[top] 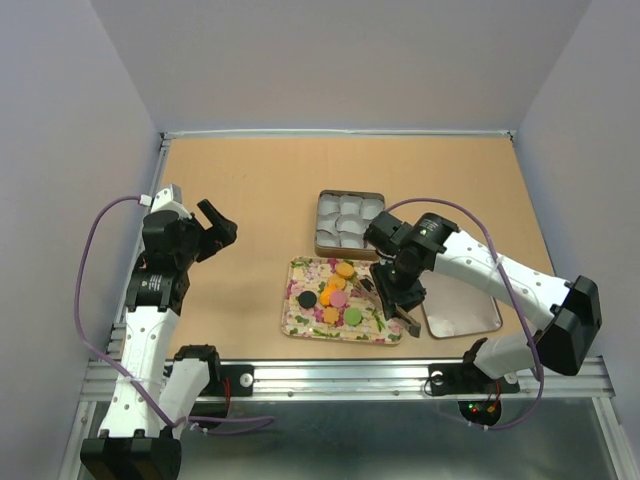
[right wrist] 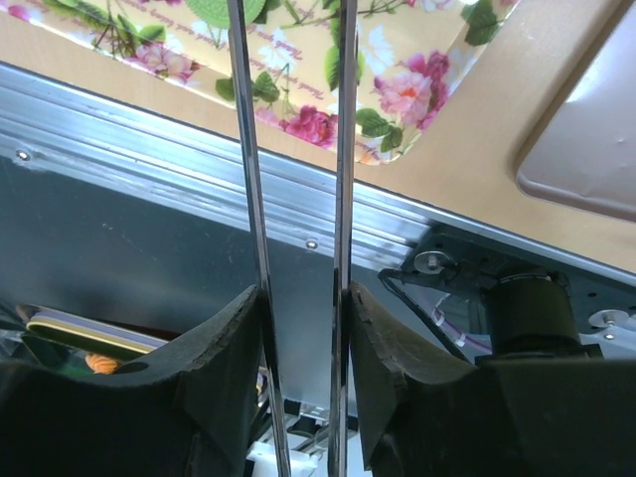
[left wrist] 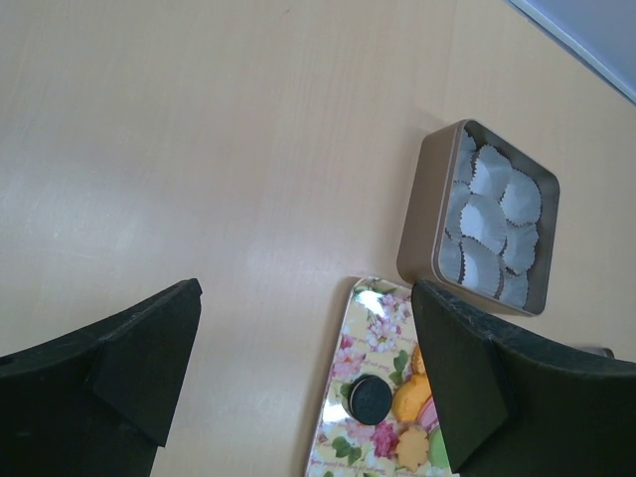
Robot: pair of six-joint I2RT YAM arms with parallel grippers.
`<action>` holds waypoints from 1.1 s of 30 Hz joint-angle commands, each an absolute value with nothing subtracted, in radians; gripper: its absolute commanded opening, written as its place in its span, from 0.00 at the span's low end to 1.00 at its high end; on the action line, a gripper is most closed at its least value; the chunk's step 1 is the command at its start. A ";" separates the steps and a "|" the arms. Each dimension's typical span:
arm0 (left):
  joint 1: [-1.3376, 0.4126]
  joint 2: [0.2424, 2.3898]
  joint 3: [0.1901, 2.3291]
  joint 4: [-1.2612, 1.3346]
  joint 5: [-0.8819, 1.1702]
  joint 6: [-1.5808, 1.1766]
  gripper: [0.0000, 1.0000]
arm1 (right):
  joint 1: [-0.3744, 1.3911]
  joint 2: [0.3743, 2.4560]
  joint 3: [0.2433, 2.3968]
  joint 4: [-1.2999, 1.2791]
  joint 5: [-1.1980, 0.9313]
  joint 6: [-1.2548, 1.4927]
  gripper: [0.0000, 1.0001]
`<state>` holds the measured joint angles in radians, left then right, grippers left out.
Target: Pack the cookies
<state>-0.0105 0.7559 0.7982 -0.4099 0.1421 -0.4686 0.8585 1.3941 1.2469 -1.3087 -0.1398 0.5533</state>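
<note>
Several cookies lie on the floral tray (top: 300,322): a black one (top: 307,298), an orange one (top: 345,269), a pink one (top: 339,298) and a green one (top: 353,317) among them. The left wrist view shows the black cookie (left wrist: 370,399) and an orange one (left wrist: 411,399) on the tray (left wrist: 373,323). My right gripper (top: 398,300) is over the tray's right end, partly open around metal tongs (right wrist: 343,149) whose two blades run between its fingers (right wrist: 231,358). My left gripper (top: 215,228) is open and empty, raised at the left of the table.
A square tin (top: 349,222) lined with white paper cups stands just behind the tray; it also shows in the left wrist view (left wrist: 492,224). Its lid (top: 460,305) lies to the tray's right. The table's metal front rail (right wrist: 199,169) is close below the tray.
</note>
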 commanded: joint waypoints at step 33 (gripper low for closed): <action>-0.008 0.746 0.778 -0.377 0.133 -0.463 0.99 | 0.874 1.410 1.431 -1.391 0.098 0.554 0.49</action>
